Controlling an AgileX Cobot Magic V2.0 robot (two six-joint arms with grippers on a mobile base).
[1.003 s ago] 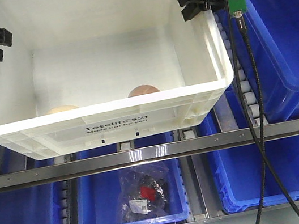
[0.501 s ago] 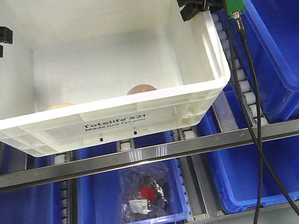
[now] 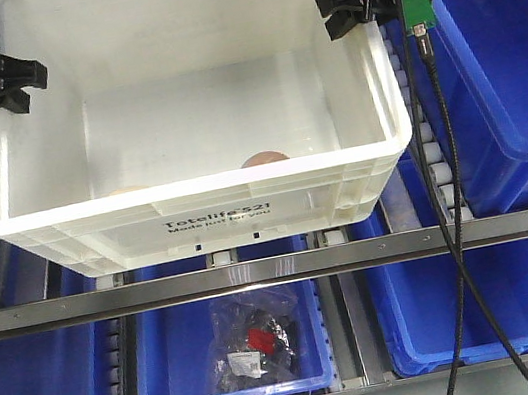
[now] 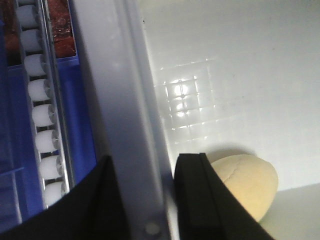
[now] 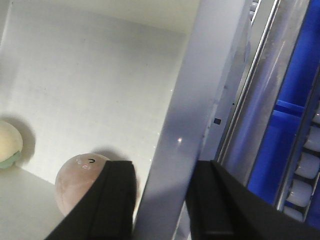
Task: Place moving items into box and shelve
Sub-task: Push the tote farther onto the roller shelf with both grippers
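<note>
Two black grippers, left gripper [image 3: 17, 85] and right gripper [image 3: 342, 10], are clamped on the white box [image 3: 206, 212] side rims at upper frame; two fruits [image 5: 80, 182] are seen inside.

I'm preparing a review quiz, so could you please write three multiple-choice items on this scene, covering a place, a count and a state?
1. Where are the two fruits?
A. inside the white box
B. in a blue bin
C. on the metal rail

2. How many fruits show in the box?
A. one
B. two
C. four

3. How do the grippers stand?
A. both open, clear
B. both clamped on box walls
C. holding fruit

Answers:
1 A: cream fruit and reddish fruit lie on the white box floor.
2 B: right wrist view shows both.
3 B: left gripper and right gripper straddle the walls.
</note>
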